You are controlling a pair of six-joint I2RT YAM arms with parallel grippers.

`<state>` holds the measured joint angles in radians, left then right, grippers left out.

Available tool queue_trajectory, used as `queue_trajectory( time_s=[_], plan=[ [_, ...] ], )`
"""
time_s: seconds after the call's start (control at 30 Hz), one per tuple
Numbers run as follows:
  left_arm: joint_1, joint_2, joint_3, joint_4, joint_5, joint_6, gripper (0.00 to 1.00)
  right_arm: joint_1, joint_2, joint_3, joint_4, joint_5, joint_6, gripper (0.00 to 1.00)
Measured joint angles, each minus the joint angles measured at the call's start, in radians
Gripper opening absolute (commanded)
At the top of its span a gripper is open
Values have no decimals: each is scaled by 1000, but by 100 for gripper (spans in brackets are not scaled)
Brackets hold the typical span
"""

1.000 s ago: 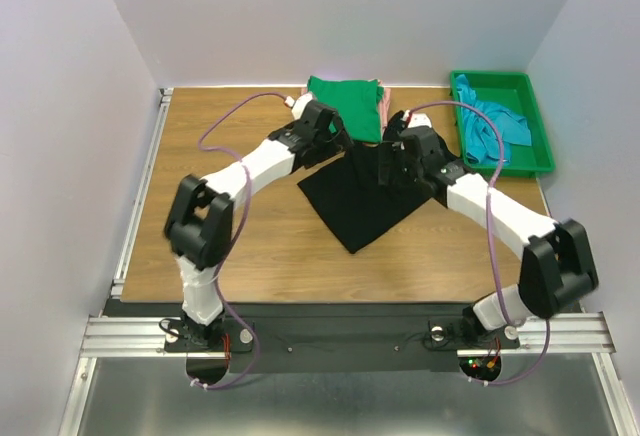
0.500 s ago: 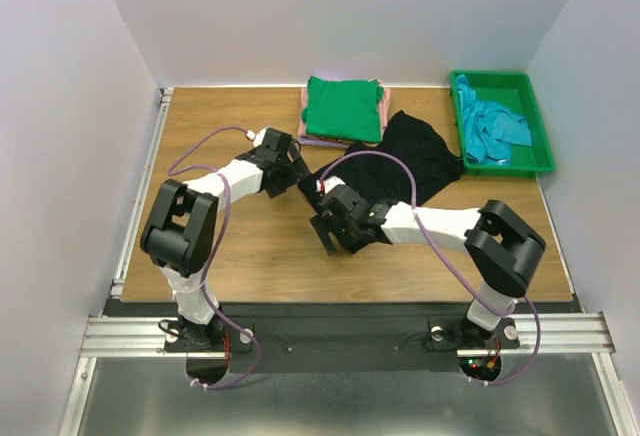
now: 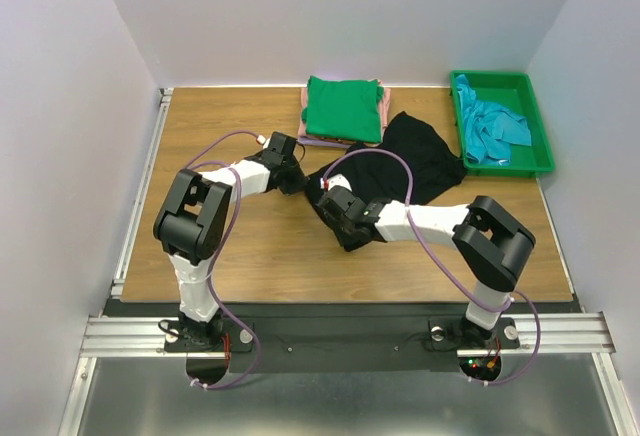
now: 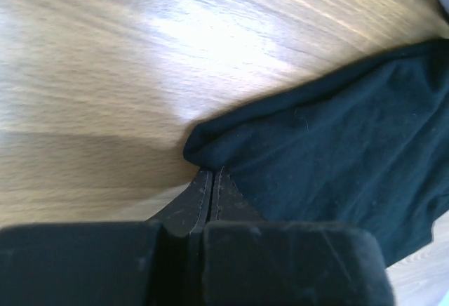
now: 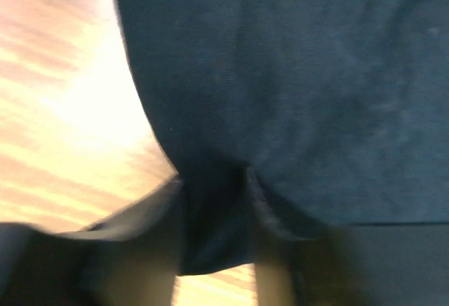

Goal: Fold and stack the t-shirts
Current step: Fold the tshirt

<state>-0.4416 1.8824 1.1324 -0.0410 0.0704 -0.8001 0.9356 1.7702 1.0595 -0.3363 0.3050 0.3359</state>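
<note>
Top view: the black t-shirt point(image 3: 405, 161) lay rumpled on the table point(image 3: 250, 256) just right of centre. A folded green t-shirt point(image 3: 345, 108) topped the stack at 12 o'clock. A teal t-shirt point(image 3: 495, 128) filled the green tray point(image 3: 500, 78) at 2 o'clock. The left gripper point(image 3: 296, 179) met the black cloth's 9 o'clock corner; the right gripper point(image 3: 345, 228) sat at its 7 o'clock edge.

Left wrist view: the left gripper point(image 4: 211, 187) was pressed closed, its tips pinching a fold of the black t-shirt point(image 4: 330, 144), which spread toward 3 o'clock over bare wood.

Right wrist view (blurred): the right gripper point(image 5: 216, 215) was closing on a bunched flap of the black t-shirt point(image 5: 295, 74) between its fingers point(image 5: 270, 211); the wood showed at 9 o'clock.
</note>
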Motion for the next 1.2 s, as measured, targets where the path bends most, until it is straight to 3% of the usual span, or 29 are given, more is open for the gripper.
queue_trajectory(
  time_s=[0.07, 0.23, 0.4, 0.77, 0.93, 1.2],
  plan=[
    [0, 2, 0, 6, 7, 2, 0, -1, 5, 0, 1, 10, 12, 26],
    [-1, -35, -67, 52, 0, -3, 0, 3, 3, -2, 0, 26, 31, 17],
    [-2, -168, -210, 37, -34, -17, 0, 65, -9, -11, -8, 26, 73, 15],
    [-2, -594, -538, -131, -178, -93, 0, 341, -9, -5, -11, 31, 221, 13],
    [-2, -810, -584, -227, -240, -142, 0, 399, 2, 24, -18, 38, 262, 13],
    [-2, -916, -584, -312, -282, -175, 0, 428, -15, 41, -16, 43, 296, 10]
  ],
)
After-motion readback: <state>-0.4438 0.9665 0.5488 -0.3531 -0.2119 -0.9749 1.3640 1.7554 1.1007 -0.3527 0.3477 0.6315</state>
